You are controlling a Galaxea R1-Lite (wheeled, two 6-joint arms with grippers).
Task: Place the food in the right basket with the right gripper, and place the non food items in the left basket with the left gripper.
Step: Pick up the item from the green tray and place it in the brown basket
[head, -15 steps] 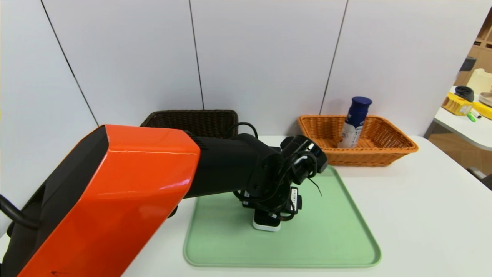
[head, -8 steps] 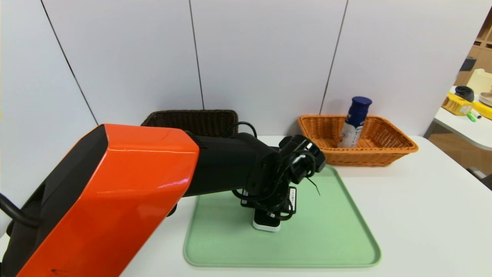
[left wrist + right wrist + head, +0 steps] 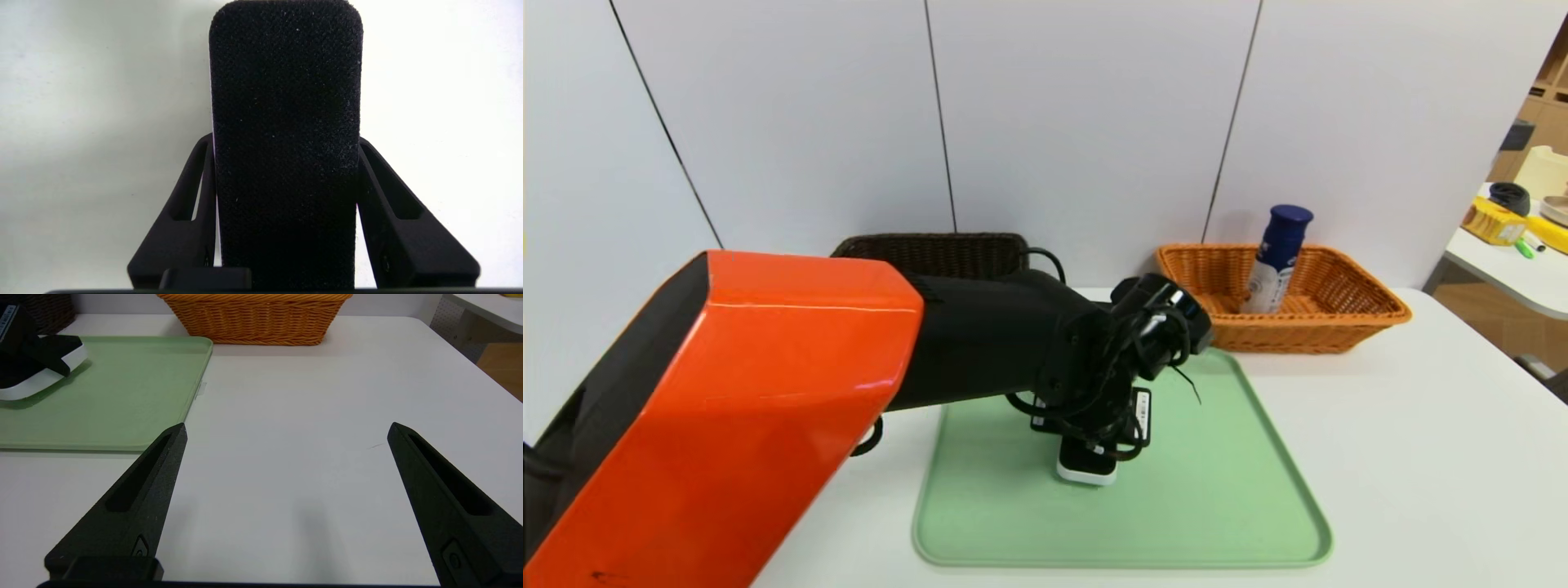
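Note:
The black-faced slab with a white base [image 3: 1085,472] lies over the green tray [image 3: 1217,506], and my left gripper [image 3: 1094,445] comes down on it from above. From the left wrist, the slab [image 3: 286,102] fills the space between the fingers, and the left gripper [image 3: 286,141] is shut on its two long sides. The white bottle with a blue cap [image 3: 1278,257] leans inside the orange basket [image 3: 1347,314]. The dark brown basket [image 3: 931,253] stands behind my left arm. My right gripper [image 3: 286,428] hangs open and empty over the white table, right of the tray.
The green tray [image 3: 122,396] takes up the middle of the white table [image 3: 1421,457]. In the right wrist view the slab [image 3: 41,375] casts a shadow on the tray. A side table [image 3: 1511,261] with clutter stands at the far right.
My left gripper's fingers have closed in onto the slab's sides. The left arm has shifted slightly left and up, and the slab has moved a little with it.

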